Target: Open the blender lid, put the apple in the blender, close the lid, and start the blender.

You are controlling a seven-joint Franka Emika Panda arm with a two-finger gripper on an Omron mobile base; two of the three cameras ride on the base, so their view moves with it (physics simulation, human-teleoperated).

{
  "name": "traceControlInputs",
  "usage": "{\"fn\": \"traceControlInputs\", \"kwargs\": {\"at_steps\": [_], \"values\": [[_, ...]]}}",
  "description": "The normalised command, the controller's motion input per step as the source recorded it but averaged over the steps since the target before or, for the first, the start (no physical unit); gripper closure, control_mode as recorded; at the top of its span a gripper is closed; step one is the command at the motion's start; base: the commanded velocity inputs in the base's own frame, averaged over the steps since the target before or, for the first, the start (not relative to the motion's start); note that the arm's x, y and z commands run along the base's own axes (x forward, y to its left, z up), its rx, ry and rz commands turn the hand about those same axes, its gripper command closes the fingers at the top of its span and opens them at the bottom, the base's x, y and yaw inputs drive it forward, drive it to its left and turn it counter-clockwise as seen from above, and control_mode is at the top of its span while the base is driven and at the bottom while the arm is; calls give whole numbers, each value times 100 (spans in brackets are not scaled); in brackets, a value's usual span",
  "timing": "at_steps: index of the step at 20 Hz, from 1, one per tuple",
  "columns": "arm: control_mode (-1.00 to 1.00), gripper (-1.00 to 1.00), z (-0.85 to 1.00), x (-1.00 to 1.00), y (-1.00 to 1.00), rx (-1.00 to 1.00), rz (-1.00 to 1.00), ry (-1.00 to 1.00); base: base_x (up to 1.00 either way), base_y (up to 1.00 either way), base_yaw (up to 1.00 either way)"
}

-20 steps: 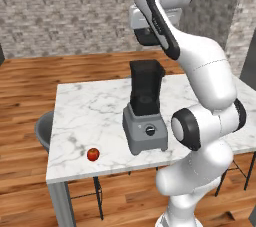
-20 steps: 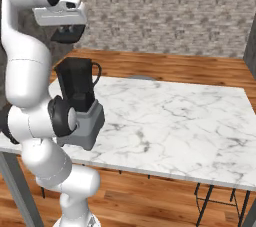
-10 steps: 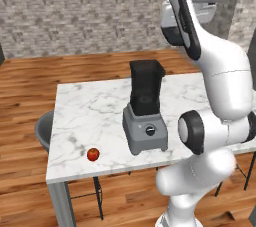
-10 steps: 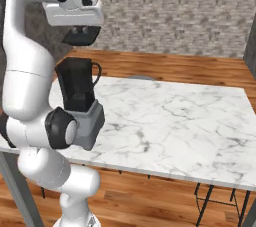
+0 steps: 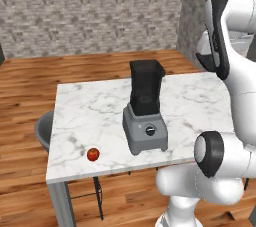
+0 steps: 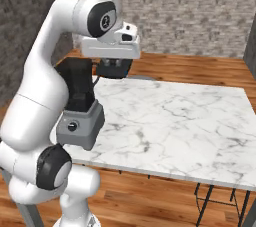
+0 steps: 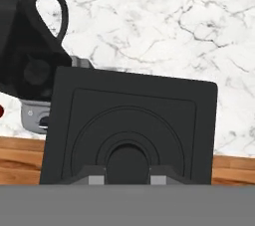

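Hand (image 7: 127, 179) clenched on blender lid (image 7: 129, 125), aloft beside blender (image 5: 145, 108); could slip free if swung fast, hitting worktop (image 5: 90, 116).

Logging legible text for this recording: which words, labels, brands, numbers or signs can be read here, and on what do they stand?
No readable text anywhere.
Blender: its dial carries no legible marks; too small to tell.
Blender lid, held in the hand: only moulded rings, no lettering.
Apple, marble table, brick wall: no writing or signs.
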Motion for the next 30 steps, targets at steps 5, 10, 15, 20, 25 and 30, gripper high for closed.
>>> {"fn": "traceControlInputs", "kwargs": {"at_steps": [5, 10, 15, 20, 25, 30], "values": [[-100, 100, -100, -16, -100, 0, -4, 0, 0, 0, 0], [-100, 100, -100, 0, -86, -7, -2, 0, 0, 0, 0], [-100, 100, -100, 40, -64, -11, -2, 12, 0, 0, 0], [-100, 100, -93, 72, -38, -5, 0, 17, 0, 0, 0], [-100, 100, -72, 44, -20, 0, 0, 5, 0, 0, 0], [-100, 100, -55, 6, -23, 10, 0, 0, 0, 0, 0]]}}
